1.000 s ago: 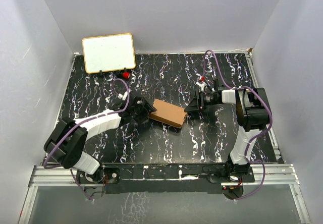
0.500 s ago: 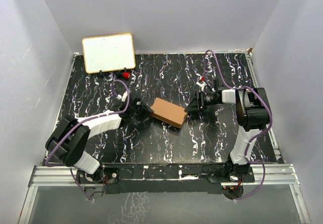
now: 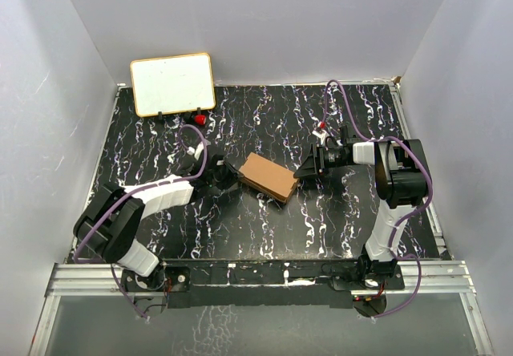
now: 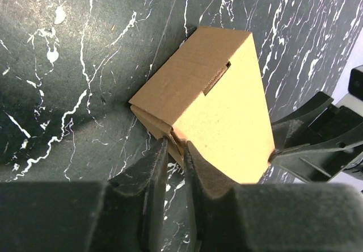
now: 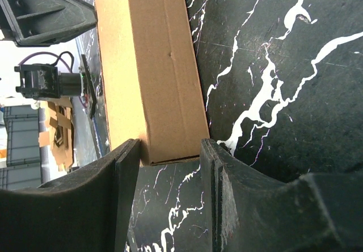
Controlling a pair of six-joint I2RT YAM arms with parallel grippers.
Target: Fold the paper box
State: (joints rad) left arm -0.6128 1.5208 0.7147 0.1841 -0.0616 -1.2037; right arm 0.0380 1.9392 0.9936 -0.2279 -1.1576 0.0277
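Note:
The paper box (image 3: pixel 268 177) is a plain brown carton lying at an angle mid-table. My left gripper (image 3: pixel 227 175) is at its left end. In the left wrist view the box (image 4: pixel 221 104) shows a slot in its top face, and a thin cardboard flap at its near corner is pinched between my left gripper (image 4: pixel 176 147)'s jaws, which stand almost together. My right gripper (image 3: pixel 303 173) is at the box's right end. In the right wrist view the box (image 5: pixel 150 70) end sits between that gripper (image 5: pixel 169 152)'s two fingers, both pressed against its sides.
A white board with a tan frame (image 3: pixel 172 83) leans at the back left, with a small red object (image 3: pixel 199 119) in front of it. The small red-and-white piece (image 3: pixel 321 124) on the right arm's wrist is its cable connector. White walls close in the black marbled table (image 3: pixel 240 228).
My left gripper's jaws have narrowed from wide open onto the flap at the box's left end. The box has shifted slightly. The right gripper has hardly moved.

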